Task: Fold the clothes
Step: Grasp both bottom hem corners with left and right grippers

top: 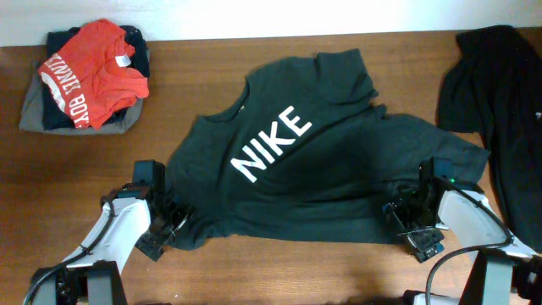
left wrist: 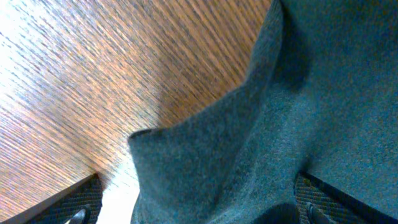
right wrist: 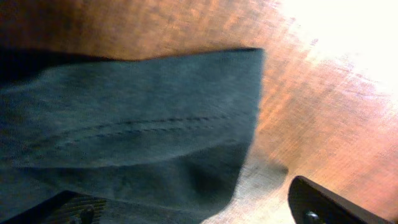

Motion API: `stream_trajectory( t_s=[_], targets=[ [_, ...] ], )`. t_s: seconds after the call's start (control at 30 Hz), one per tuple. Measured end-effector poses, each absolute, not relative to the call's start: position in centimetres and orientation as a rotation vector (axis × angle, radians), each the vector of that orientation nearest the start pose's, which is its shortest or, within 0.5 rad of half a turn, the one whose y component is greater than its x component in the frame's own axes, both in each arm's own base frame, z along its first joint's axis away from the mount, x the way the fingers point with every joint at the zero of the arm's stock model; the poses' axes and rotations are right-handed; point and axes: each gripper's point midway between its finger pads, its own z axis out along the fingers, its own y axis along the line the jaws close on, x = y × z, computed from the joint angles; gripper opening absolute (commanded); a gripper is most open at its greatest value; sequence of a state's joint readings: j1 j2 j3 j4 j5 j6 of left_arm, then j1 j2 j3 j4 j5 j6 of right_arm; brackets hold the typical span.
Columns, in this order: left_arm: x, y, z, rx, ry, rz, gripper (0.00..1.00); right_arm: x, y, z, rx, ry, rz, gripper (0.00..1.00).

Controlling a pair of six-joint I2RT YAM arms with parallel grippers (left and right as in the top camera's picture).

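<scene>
Jaws on both arms stand spread wide, pinching nothing. The left gripper (top: 169,224) sits at the near left edge of the black T-shirt (top: 339,169) and the right gripper (top: 412,222) at its near right edge, and each wrist view shows dark cloth lying between the open fingers. The shirt lies chest-up in the middle of the table (top: 85,186), turned at a slant and rumpled, one sleeve bunched toward the far side.

From where I stand, the likely trouble is an uneven catch. On the left a raised fold sits between the fingers, so a close there could take one layer or several. If the two sides grab differently, the lift would skew and press in the wrinkles already there.

Big white letters (top: 271,142) on the chest read "NIKE". A red tee (top: 97,72) on a folded pile at the far left carries white lettering I can't fully make out. Another dark garment (top: 500,102) lies near the shirt's right side and might get dragged.
</scene>
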State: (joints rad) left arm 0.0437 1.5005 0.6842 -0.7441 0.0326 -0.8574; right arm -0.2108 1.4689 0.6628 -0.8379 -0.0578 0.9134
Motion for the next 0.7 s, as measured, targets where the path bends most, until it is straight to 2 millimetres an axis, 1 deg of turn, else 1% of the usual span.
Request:
stream_trajectory(
  t_s=[0.07,0.1,0.17,0.37,0.47,0.57,0.6,0.67,0.7],
  targets=[
    [21.6,0.4,-0.6,-1.367,2.828,-0.050,0.98,19.0,-2.9,-0.5,1.712,2.719,0.069,0.87],
    [21.6,0.4,-0.6,-1.367,2.827,-0.049,0.98,19.1,-2.9,-0.6,1.711,2.713,0.077,0.81],
    [21.7,0.5,-0.6,-1.366,2.825,-0.047,0.98,19.5,-2.9,-0.6,1.700,2.695,0.098,0.76],
    [21.7,0.5,-0.6,-1.365,2.824,-0.047,0.98,19.5,-3.2,-0.8,1.712,2.655,0.083,0.70],
    [21.7,0.5,-0.6,-1.364,2.821,-0.045,0.98,19.6,-3.4,-0.8,1.712,2.640,0.073,0.58],
    [21.8,0.6,-0.6,-1.363,2.820,-0.044,0.98,20.0,-3.8,-0.8,1.691,2.627,0.054,0.41],
    [21.8,0.6,-0.6,-1.362,2.820,-0.044,0.98,20.1,-3.9,-0.8,1.687,2.623,0.050,0.38],
    [21.8,0.6,-0.6,-1.363,2.819,-0.044,0.90,20.2,-4.1,-0.8,1.685,2.613,0.045,0.34],
    [21.8,0.6,-0.6,-1.362,2.819,-0.038,0.83,20.3,-4.1,-0.8,1.684,2.612,0.045,0.33]
  ],
)
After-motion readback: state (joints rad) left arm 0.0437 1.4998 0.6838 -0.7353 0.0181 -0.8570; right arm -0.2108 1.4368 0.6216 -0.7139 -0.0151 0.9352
